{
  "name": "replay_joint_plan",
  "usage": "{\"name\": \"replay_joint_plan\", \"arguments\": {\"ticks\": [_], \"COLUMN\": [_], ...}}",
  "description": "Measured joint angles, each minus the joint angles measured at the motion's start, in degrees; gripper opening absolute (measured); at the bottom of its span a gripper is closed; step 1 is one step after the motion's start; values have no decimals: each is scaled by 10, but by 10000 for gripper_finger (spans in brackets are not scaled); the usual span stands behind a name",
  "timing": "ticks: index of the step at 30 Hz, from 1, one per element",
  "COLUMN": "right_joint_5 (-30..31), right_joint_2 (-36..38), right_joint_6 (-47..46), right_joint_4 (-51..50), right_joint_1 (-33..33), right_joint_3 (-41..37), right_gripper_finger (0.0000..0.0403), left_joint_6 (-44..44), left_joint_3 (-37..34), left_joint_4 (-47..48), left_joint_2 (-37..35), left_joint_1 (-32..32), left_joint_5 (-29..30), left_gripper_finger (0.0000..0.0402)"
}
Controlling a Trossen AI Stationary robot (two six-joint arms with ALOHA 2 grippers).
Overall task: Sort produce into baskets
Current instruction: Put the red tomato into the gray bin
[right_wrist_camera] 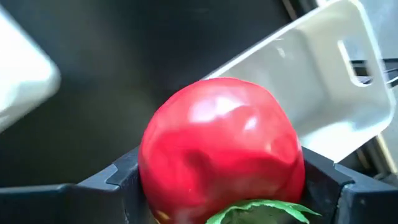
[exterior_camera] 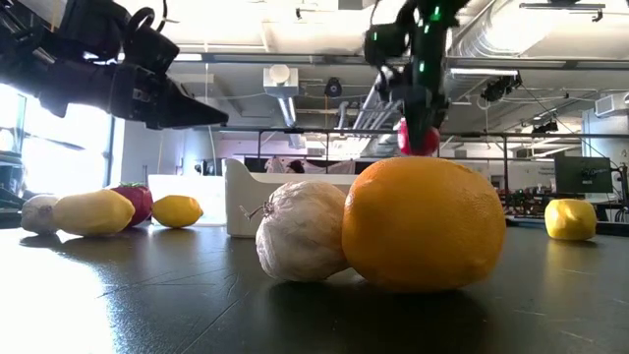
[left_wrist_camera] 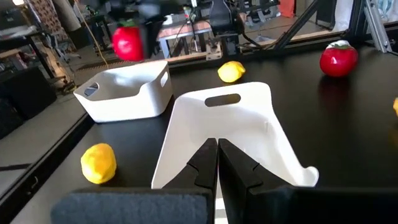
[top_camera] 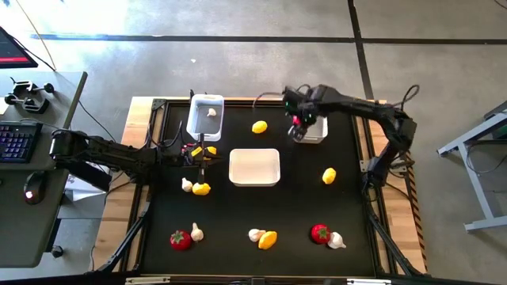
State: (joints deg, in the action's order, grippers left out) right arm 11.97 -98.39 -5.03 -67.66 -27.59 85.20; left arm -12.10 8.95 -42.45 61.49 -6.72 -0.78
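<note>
My right gripper (top_camera: pixel 299 125) is shut on a red round fruit (right_wrist_camera: pixel 217 149) with a green top, raised over a narrow white bin (top_camera: pixel 314 133) at the far right; the fruit also shows in the low view (exterior_camera: pixel 420 140). My left gripper (top_camera: pixel 203 158) is shut and empty, raised above the table left of the wider bin (top_camera: pixel 254 168). A second narrow bin (top_camera: pixel 206 115) at the far left holds one garlic bulb (top_camera: pixel 211 112). Lemons, garlic bulbs and red fruits lie loose on the black table. My right gripper pinches the red fruit by two opposite sides (right_wrist_camera: pixel 148 163) between its two fingers (right_wrist_camera: pixel 121 180), coming from above and pointing down. The fruit is lifted clear, above the narrow bin's open top (right_wrist_camera: pixel 311 93), with its green top (right_wrist_camera: pixel 261 211) turned back toward the wrist.
Loose on the table: a lemon (top_camera: pixel 259 127) between the two narrow bins, a lemon (top_camera: pixel 329 176) right of the wider bin, garlic (top_camera: pixel 187 184) with a lemon (top_camera: pixel 202 188) near my left gripper. Along the near edge lie red fruits (top_camera: pixel 181 240) (top_camera: pixel 320 233), garlic bulbs and an orange oval (top_camera: pixel 268 239).
</note>
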Motion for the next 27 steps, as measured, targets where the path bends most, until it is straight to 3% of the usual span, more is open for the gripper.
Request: {"name": "replay_joint_plan", "arguments": {"ticks": [5,11,27], "right_joint_5": [1,18,-1], "right_joint_2": [-57,-117,-130], "right_joint_6": [94,142,171], "right_joint_4": [49,73,135], "right_joint_1": [-79,-130,-170], "right_joint_3": [0,-1,-1], "right_gripper_finger": [266,266,266], "left_joint_6": [1,1,0], "left_joint_3": [0,0,0], "left_joint_4": [8,10,21], "left_joint_2": [0,0,0], "left_joint_1": [0,0,0], "left_joint_5": [0,0,0], "left_gripper_finger": [0,0,0]}}
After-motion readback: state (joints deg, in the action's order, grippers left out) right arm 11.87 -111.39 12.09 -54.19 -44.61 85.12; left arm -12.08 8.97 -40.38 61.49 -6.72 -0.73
